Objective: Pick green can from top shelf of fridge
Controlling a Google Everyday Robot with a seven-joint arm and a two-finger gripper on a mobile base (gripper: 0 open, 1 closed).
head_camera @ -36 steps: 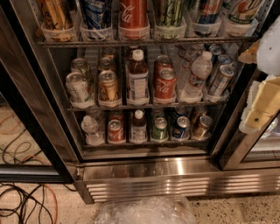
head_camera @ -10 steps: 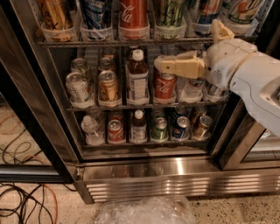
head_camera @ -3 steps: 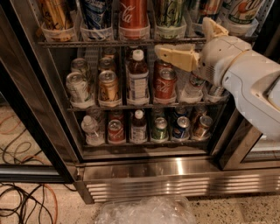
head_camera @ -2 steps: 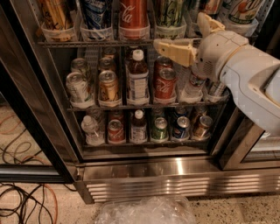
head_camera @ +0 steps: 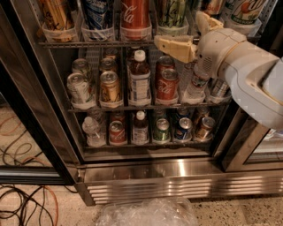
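Note:
The green can (head_camera: 172,11), tall, pale green with dark streaks, stands in a clear cup holder on the top shelf (head_camera: 95,44) of the fridge (head_camera: 177,174); its top is cut off by the frame edge. My gripper (head_camera: 179,30) is just below and right of the can, in front of the shelf's front wire. It is open and empty. One cream finger (head_camera: 174,46) points left under the can's holder. The other finger (head_camera: 205,20) rises to the can's right. My white arm (head_camera: 247,70) comes in from the right.
A red cola can (head_camera: 135,13) stands left of the green can and a white can with a red-green logo (head_camera: 245,11) to the right. Short cans and bottles fill the lower racks (head_camera: 141,103). Cables (head_camera: 22,207) and a clear plastic bag (head_camera: 148,212) lie on the floor.
My gripper has come in from the right to the top shelf's front edge, closer under the green can.

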